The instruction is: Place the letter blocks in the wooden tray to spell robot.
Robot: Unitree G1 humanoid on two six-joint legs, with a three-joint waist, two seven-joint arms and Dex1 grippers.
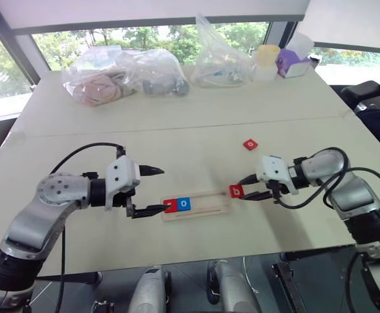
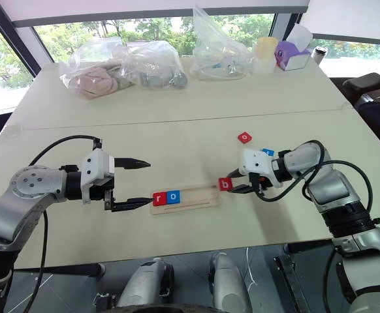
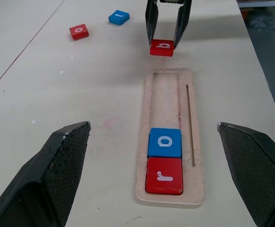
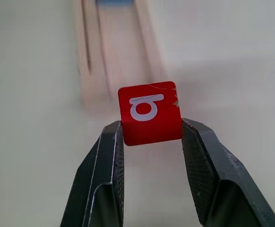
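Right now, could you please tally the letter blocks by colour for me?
Red: 3, the r in the wooden tray, the b held in the right gripper, and an o loose on the table.
Blue: 2, the o in the tray and the t on the table.
Total: 5

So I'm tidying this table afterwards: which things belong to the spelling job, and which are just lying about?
Job:
- wooden tray holding red r block and blue o block
- red b block, pinched in the right gripper
- red o block and blue t block, loose on the table

Lying about:
- plastic bags
- tissue box
- cups
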